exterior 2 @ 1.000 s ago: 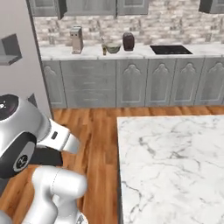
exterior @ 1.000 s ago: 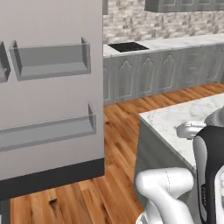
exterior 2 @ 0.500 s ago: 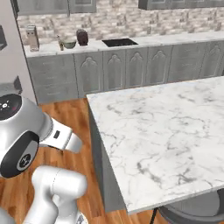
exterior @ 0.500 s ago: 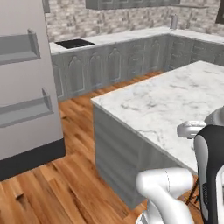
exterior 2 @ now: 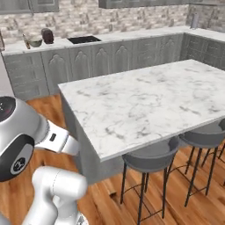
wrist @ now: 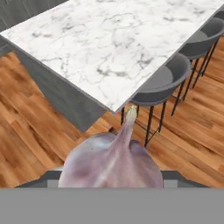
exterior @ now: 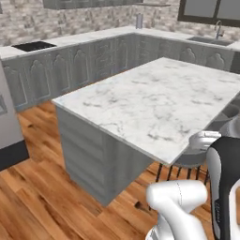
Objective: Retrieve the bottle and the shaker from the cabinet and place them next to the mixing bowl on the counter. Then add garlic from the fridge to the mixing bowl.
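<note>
In the hand view, my gripper (wrist: 113, 176) is shut on the garlic (wrist: 111, 159), a whitish-purple bulb whose pointed tip faces away from me. It hangs above the wood floor, just off the corner of the marble island (wrist: 113, 39). A small pale green mixing bowl (exterior 2: 34, 42) stands far off on the back counter (exterior 2: 110, 36). The fridge (exterior: 8, 131) shows as a grey panel at the left edge. Grey wall cabinets (exterior 2: 30, 5) hang above the back counter. Bottle and shaker are too small to make out.
At least three grey bar stools (exterior 2: 151, 159) stand at the island's near side. A dark jar (exterior 2: 47, 36) sits beside the bowl, and a black cooktop (exterior 2: 85, 39) lies further right. A sink tap (exterior: 218, 29) stands at the far right corner.
The whole picture has swept sideways, so the base has turned. The fridge door has slid out to the left, and the island and stools now take up the middle.
</note>
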Motion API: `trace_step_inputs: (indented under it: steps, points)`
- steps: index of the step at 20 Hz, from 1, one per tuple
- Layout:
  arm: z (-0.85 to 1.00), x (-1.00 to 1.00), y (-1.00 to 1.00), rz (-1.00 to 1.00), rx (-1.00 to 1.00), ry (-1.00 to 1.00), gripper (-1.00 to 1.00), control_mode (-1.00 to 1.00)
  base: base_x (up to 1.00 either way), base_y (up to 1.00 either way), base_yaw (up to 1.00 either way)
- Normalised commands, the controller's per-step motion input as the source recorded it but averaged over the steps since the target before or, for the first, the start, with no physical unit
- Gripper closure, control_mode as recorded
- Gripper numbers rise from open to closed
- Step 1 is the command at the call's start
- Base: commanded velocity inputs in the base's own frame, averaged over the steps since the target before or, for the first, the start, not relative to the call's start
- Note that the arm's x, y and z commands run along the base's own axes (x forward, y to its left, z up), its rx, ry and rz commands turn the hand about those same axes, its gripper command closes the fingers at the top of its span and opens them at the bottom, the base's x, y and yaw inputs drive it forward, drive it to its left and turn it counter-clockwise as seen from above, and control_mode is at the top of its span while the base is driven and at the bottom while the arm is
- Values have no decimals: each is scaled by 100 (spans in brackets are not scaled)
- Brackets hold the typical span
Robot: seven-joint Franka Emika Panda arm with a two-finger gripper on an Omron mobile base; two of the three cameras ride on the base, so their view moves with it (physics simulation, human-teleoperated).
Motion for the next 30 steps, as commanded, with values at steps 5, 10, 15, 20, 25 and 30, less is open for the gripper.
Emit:
trace_step_inputs:
  steps: [5,10,15,20,25,30]
  points:
    - [0,0,0,0,0,0,100,100,31,-100,15]
    - [0,0,0,0,0,0,100,100,60,-100,13]
    - [0,0,0,0,0,0,100,100,2,-100,3]
    - [0,0,0,0,0,0,100,100,1,-100,3]
    - [0,0,0,0,0,0,100,100,13,-100,7]
    - [0,0,0,0,0,0,100,100,32,-100,10]
